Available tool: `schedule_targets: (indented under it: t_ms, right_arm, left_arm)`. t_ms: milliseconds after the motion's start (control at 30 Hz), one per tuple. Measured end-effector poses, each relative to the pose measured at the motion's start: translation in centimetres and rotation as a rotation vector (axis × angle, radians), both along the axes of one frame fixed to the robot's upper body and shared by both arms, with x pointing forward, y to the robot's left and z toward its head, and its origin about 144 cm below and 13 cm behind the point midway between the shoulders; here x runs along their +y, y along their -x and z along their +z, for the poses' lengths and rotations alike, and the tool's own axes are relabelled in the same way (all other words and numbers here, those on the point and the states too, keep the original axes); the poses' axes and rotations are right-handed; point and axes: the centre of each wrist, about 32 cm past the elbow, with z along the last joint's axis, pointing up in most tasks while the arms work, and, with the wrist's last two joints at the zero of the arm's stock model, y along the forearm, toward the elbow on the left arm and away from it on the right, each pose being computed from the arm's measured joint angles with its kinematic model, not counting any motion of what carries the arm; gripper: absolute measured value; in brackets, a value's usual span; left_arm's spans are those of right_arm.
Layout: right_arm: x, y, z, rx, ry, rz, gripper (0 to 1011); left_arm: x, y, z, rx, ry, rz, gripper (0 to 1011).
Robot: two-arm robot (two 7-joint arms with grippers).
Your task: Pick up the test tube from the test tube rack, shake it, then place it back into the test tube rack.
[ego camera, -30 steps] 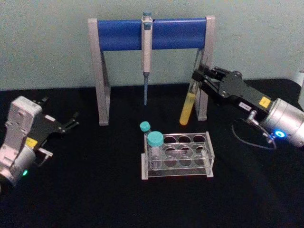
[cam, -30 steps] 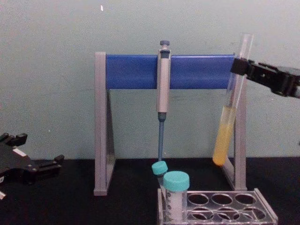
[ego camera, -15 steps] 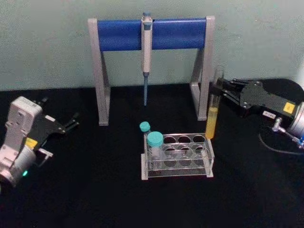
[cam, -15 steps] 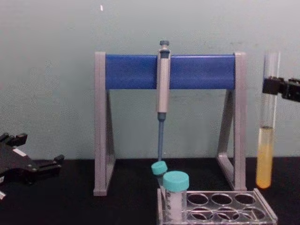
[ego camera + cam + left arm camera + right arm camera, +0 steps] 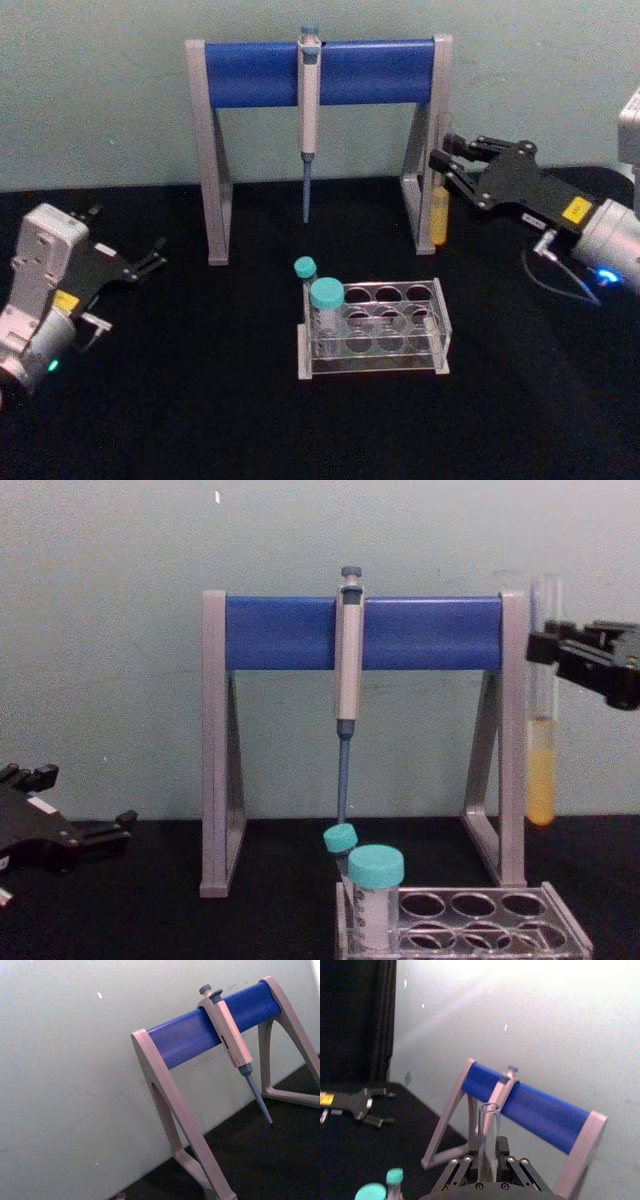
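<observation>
The right end effector (image 5: 447, 164) is pinching the test tube (image 5: 438, 216) near its upper part. The tube is hanging below the fingers with its long axis almost upright and the yellow liquid resting at the bottom. It is staying high above the counter (image 5: 200, 400), behind the test tube rack (image 5: 380, 355) and beyond the rack's back right corner. It is probably well behind the rack and not over any hole, although depth is hard to judge here.

For the return, the open holes of the rack are lying lower, nearer to the robot, and a little to the left of the tube. The right arm is therefore the one placed to do it. The left end effector (image 5: 128, 230) is waiting far to the left of the rack with its fingers spread and holding nothing.

Half a second earlier, the tube was hanging lower, just beside the rack's back right corner. A second earlier it was tilted. I judge the shaking is going on.
</observation>
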Motion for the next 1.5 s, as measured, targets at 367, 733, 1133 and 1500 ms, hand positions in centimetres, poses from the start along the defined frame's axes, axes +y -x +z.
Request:
schedule_targets:
  t_ms: [367, 733, 1133, 1500]
  right_arm:
    - [2.2, -0.6, -1.3, -0.002, -0.181, 0.082, 228]
    - [0.2, -0.2, -1.1, 0.146, -0.253, 0.261, 228]
    - [-2.0, 1.3, 0.3, 0.097, -0.022, 0.106, 228]
    - [0.5, 0.7, 0.0, -0.002, -0.014, -0.01, 228]
  left_arm:
    - [0.0, 0.0, 0.0, 0.0, 0.0, 0.0, 1001]
    - [0.0, 0.0, 0.0, 0.0, 0.0, 0.0, 1001]
    - [0.0, 0.0, 0.0, 0.0, 0.0, 0.0, 1001]
    - [0.0, 0.0, 0.0, 0.0, 0.0, 0.0, 1001]
